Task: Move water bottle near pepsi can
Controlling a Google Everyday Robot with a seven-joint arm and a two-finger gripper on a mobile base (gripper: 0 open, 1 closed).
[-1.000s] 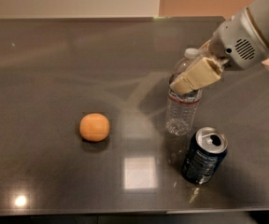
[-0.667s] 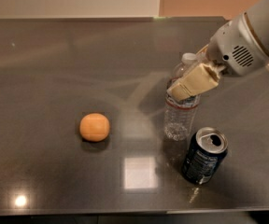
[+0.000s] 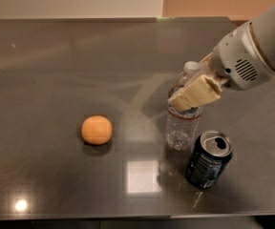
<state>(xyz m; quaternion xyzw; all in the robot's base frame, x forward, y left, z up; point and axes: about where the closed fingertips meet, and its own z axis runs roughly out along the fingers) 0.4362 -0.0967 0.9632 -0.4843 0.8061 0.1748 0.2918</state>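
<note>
The water bottle [image 3: 182,127] is clear with a white cap and stands upright at the centre right of the dark table. My gripper [image 3: 196,82] reaches in from the upper right and is opening around the bottle's upper part; one tan finger [image 3: 195,94] crosses in front of the label band and the other is behind the neck. The bottle's base is at the table surface or just above it. The pepsi can [image 3: 208,159], dark blue with an opened silver top, stands just to the right of and in front of the bottle, a small gap away.
A round orange fruit [image 3: 97,130] lies on the table [image 3: 56,70] to the left of the bottle. The table's front edge runs along the bottom of the view. A wall lies beyond the far edge.
The gripper and the bottle in it have moved a little toward the front of the table and slightly left, ending closer to the can. The can and the orange have not moved.
</note>
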